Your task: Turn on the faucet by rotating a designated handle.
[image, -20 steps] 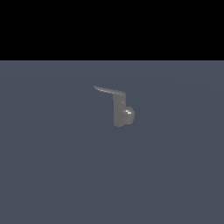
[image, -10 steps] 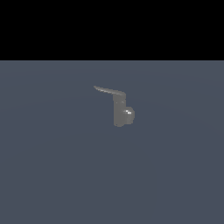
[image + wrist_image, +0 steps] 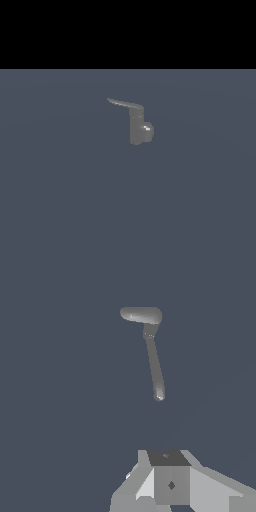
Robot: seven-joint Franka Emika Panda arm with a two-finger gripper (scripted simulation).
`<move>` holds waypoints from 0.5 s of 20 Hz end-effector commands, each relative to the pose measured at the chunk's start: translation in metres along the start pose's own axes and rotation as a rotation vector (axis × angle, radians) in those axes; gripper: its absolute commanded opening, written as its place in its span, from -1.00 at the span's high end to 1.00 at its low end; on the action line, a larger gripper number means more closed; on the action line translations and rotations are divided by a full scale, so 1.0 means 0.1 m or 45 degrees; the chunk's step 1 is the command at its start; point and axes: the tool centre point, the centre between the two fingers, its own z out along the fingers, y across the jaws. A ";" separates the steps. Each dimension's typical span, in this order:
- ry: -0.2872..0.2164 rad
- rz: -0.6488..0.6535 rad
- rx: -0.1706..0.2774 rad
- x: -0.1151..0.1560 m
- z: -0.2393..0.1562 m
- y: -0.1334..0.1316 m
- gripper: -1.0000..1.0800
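The faucet is a small dull-grey upright cylinder with a rounded shiny knob on the side toward the exterior view's right. Its handle is a thin lever that runs from the top of the body toward the exterior view's left and ends in a point. In the wrist view the faucet body is seen from above, and the handle reaches from it toward my gripper. The gripper is apart from the handle tip. Its fingers show as one block with no gap. The arm is not in the exterior view.
The faucet stands alone on a flat blue-grey surface. A black band fills the background above it in the exterior view.
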 end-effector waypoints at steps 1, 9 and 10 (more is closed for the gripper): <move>-0.004 0.064 0.012 0.14 0.04 -0.02 1.00; -0.025 0.328 0.049 0.69 0.26 -0.08 1.00; -0.027 0.362 0.053 0.76 0.29 -0.09 1.00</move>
